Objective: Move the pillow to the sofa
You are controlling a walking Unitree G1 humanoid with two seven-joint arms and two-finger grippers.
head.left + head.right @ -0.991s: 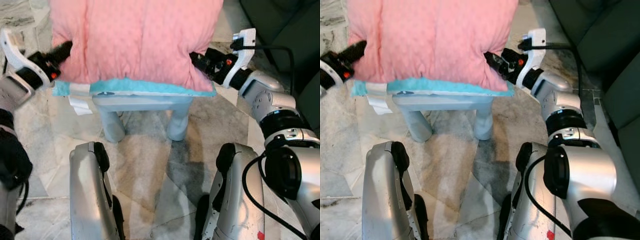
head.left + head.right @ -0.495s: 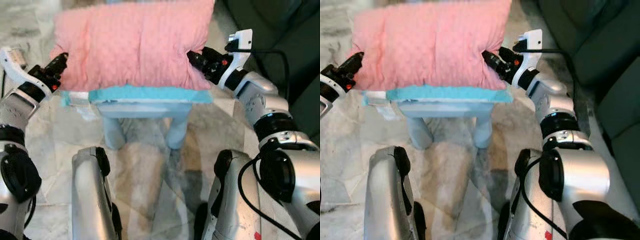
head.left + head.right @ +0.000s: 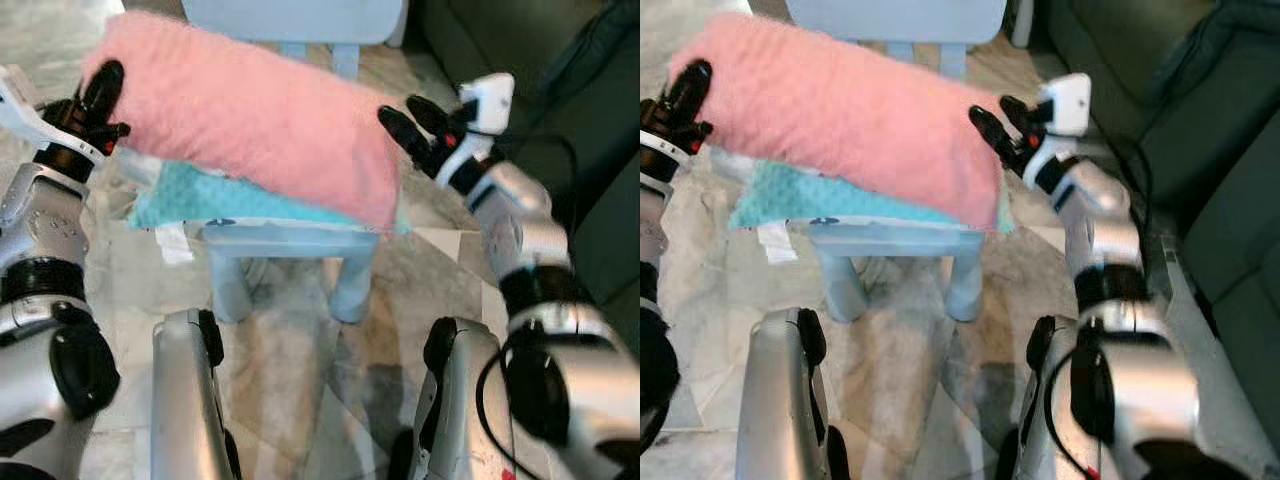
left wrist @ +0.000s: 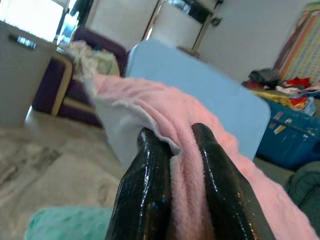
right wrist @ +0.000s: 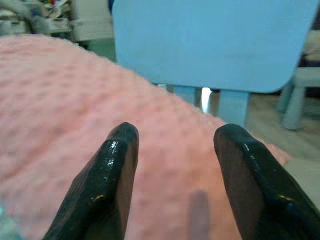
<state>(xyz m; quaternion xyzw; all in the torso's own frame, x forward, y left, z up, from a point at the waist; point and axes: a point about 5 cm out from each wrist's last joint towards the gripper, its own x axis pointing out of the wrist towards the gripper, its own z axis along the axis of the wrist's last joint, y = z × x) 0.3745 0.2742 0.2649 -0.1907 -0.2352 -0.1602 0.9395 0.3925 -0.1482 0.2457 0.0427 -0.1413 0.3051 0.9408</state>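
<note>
The pink pillow (image 3: 250, 120) hangs tilted above a light blue child's chair (image 3: 290, 240), its left end high and its right end drooping onto a teal cloth (image 3: 195, 200) on the seat. My left gripper (image 3: 100, 85) is shut on the pillow's left edge; in the left wrist view both fingers (image 4: 150, 165) pinch the pink fabric (image 4: 185, 175). At the pillow's right end my right gripper (image 3: 410, 120) is open. In the right wrist view its fingers (image 5: 117, 165) stand spread just above the pillow (image 5: 60, 90).
A dark green sofa (image 3: 560, 100) runs along the right side. The chair's backrest (image 3: 300, 15) stands behind the pillow. A white tag (image 3: 172, 240) hangs from the cloth. My own silver legs (image 3: 190, 400) are on the marble floor (image 3: 290, 340) before the chair.
The pillow's left end has risen with my left gripper, so the pillow now slants down to the right. My right gripper, earlier closed at the pillow's right edge, now has its fingers spread.
</note>
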